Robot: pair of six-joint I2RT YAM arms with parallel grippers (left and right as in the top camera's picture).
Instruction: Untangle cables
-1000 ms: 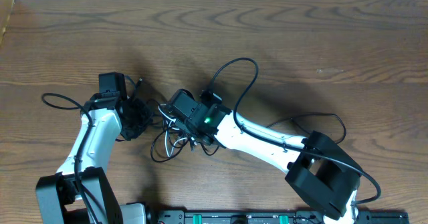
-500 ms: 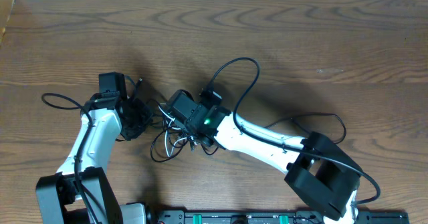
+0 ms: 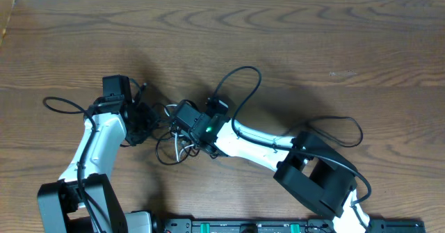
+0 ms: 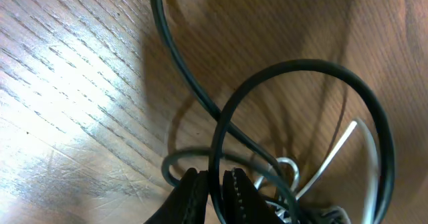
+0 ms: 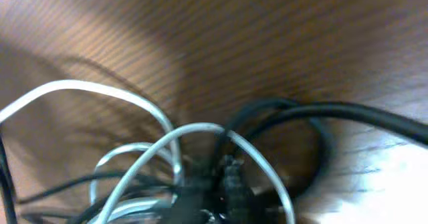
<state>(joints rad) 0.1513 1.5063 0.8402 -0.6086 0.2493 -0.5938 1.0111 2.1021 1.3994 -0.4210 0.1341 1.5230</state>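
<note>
A thin black cable (image 3: 161, 154) and a thin white cable (image 3: 181, 147) lie tangled on the wooden table between my two grippers. My left gripper (image 3: 146, 124) is at the tangle's left side. In the left wrist view it (image 4: 215, 184) is shut on a loop of the black cable (image 4: 374, 117), with the white cable (image 4: 338, 147) behind. My right gripper (image 3: 179, 129) is at the tangle's right side. In the blurred right wrist view it (image 5: 215, 184) looks shut on the black cable (image 5: 348, 110), and white loops (image 5: 100, 87) cross over its fingers. The plugs are hidden.
A thicker black wire of the right arm (image 3: 240, 80) arches over the table behind the right wrist. Another arm wire (image 3: 62, 102) loops at the left. The right arm's base (image 3: 316, 181) stands at the front right.
My right arm has slid left and its gripper has pushed further into the tangle. The tangle has bunched slightly leftward. The left arm has stayed put.
</note>
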